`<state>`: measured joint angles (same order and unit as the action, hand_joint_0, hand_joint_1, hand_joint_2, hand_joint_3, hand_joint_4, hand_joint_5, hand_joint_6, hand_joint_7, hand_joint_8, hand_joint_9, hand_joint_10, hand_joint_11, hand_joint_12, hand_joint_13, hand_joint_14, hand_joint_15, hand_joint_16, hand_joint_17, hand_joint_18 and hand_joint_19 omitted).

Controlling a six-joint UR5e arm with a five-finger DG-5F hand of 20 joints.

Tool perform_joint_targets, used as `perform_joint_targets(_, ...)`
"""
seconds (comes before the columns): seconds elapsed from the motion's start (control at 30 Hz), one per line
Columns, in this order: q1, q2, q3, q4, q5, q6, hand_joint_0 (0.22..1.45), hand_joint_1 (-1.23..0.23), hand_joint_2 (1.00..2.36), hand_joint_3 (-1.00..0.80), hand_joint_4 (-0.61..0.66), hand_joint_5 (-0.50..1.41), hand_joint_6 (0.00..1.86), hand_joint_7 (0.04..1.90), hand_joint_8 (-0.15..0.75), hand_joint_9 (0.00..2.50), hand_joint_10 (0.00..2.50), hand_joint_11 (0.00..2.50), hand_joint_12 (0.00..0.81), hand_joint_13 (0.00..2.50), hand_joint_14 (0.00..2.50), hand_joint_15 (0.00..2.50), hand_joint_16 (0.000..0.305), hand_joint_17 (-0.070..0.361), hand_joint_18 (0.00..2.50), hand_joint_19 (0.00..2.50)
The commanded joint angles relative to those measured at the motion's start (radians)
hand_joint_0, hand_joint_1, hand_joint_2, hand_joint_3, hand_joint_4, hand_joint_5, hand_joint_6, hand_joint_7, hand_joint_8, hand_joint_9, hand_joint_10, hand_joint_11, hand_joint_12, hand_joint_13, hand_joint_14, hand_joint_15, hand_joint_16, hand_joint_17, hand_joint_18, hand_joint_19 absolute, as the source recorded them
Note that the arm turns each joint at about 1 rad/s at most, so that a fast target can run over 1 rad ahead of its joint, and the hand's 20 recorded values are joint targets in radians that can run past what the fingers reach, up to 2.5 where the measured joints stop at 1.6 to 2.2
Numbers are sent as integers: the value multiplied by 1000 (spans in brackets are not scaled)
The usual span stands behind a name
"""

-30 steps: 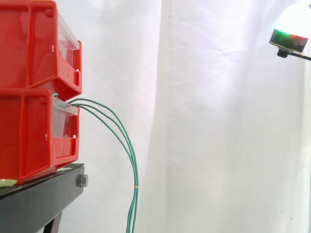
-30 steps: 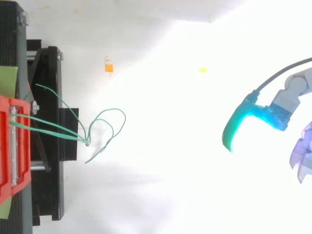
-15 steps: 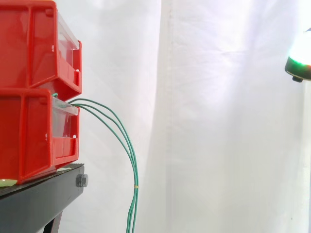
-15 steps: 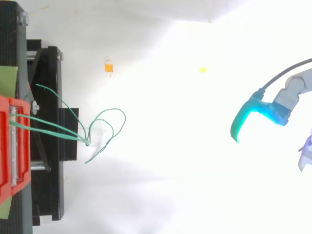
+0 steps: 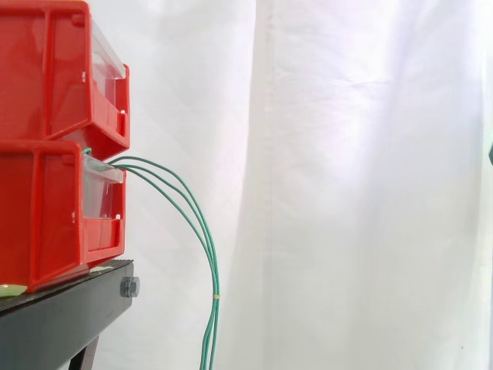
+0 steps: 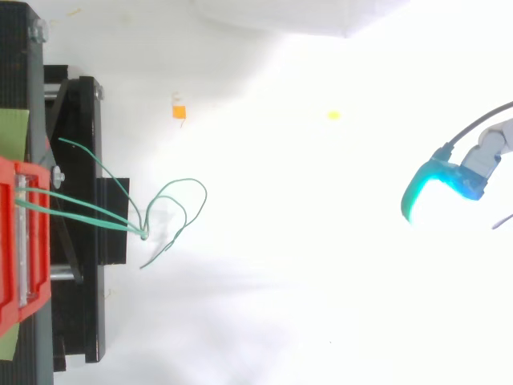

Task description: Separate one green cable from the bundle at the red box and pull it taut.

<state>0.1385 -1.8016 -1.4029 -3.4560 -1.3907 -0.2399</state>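
Green cables (image 5: 192, 216) come out of the lower red bin (image 5: 46, 216) and hang in a bundle down past the black stand (image 5: 69, 308). From above, the cables (image 6: 88, 208) run off the bin (image 6: 12, 241) and end in loose loops (image 6: 183, 202) on the white floor. My hand (image 6: 439, 183) is at the far right edge of the top view with a glowing cyan-green tip, far from the cables and touching nothing. A dark sliver of it (image 5: 491, 154) sits at the right edge of the side view.
A second red bin (image 5: 54, 69) is stacked on the lower one. A small orange scrap (image 6: 179, 107) and a yellow speck (image 6: 333, 115) lie on the floor. The white curtain (image 5: 347, 193) hangs behind.
My hand has moved right, away from the cables, and has nearly left both views. The cables and bins have not moved.
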Motion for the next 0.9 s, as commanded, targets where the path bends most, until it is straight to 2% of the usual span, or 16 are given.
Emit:
perform_joint_targets(0.0,0,-1,-1,61,1,-4,348,-459,1000,-500,215,-194,501,645,453,1232,0,52,585,1191,5,168,105,236,1759,0)
perform_joint_targets(0.07,-2,-5,-1,175,12,-12,349,-461,1000,-500,215,-195,501,644,456,1222,0,39,581,1182,6,163,104,233,1740,0)
perform_joint_targets(0.1,-2,-5,-1,175,12,-12,348,-465,1000,-500,216,-195,501,643,455,1222,0,29,581,1176,5,163,102,231,1734,0)
perform_joint_targets(0.13,-2,-18,-1,238,27,-18,348,-465,1000,-500,215,-195,501,647,456,1223,0,24,578,1168,5,156,101,227,1728,0)
perform_joint_targets(0.2,-4,-35,1,317,53,-42,350,-468,1000,-500,216,-197,501,643,457,1223,0,15,576,1169,5,156,98,221,1729,0)
perform_joint_targets(0.3,-5,-61,-1,360,65,-78,350,-469,1000,-500,220,-198,501,645,467,1239,0,0,583,1172,5,141,94,210,1759,0)
perform_joint_targets(0.33,-8,-78,1,397,67,-94,351,-470,1000,-500,222,-198,501,644,465,1247,0,1,584,1175,4,142,93,209,1774,0)
perform_joint_targets(0.47,-19,-130,1,482,61,-82,354,-475,1000,-500,225,-201,501,647,481,1274,1,0,600,1228,4,121,88,199,1854,0)
perform_joint_targets(0.53,-27,-156,-1,512,52,-62,354,-476,1000,-500,226,-202,501,647,486,1290,0,0,607,1257,4,117,88,197,1893,0)
perform_joint_targets(0.57,-33,-168,1,544,36,-18,354,-476,1000,-500,230,-203,501,648,489,1322,0,0,616,1291,4,120,87,196,1940,0)
perform_joint_targets(0.63,-37,-168,-1,552,32,-4,355,-477,1000,-500,237,-206,501,652,489,1340,0,0,615,1338,4,118,88,197,2028,0)
perform_joint_targets(0.7,-42,-193,-1,572,21,54,357,-476,1000,-500,244,-209,501,653,496,1375,0,0,625,1416,4,126,88,198,2127,0)
perform_joint_targets(0.8,-48,-193,-1,577,18,111,358,-478,1000,-500,251,-210,501,654,497,1427,0,0,631,1514,6,161,88,199,2253,0)
perform_joint_targets(0.83,-50,-202,-1,578,16,122,358,-477,1000,-500,252,-210,501,654,498,1433,0,0,632,1518,5,162,88,197,2257,0)
perform_joint_targets(0.87,-57,-228,-1,586,9,143,359,-476,1000,-500,262,-211,501,656,493,1458,0,0,630,1578,6,185,88,199,2338,0)
